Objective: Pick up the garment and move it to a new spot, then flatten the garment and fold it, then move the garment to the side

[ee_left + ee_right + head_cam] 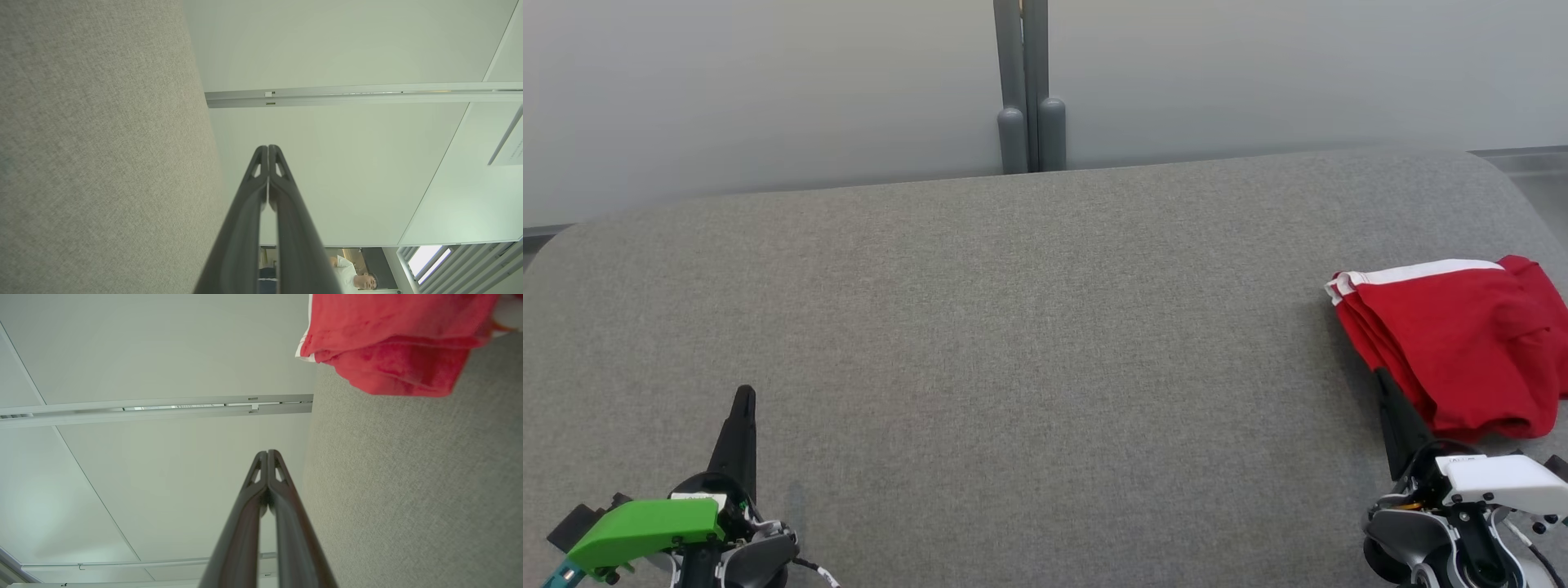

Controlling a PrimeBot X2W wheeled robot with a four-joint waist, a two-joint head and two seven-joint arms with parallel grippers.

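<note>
The red garment (1462, 343) (white trim along its top edge) lies folded on the grey surface (1013, 327) at the right edge of the head view. The right tool (1382, 384) sits in the lower right, clenched and holding nothing, its tip just beside the garment's lower left edge. The left tool (744, 396) sits in the lower left, well apart from the cloth, also clenched and empty.
</note>
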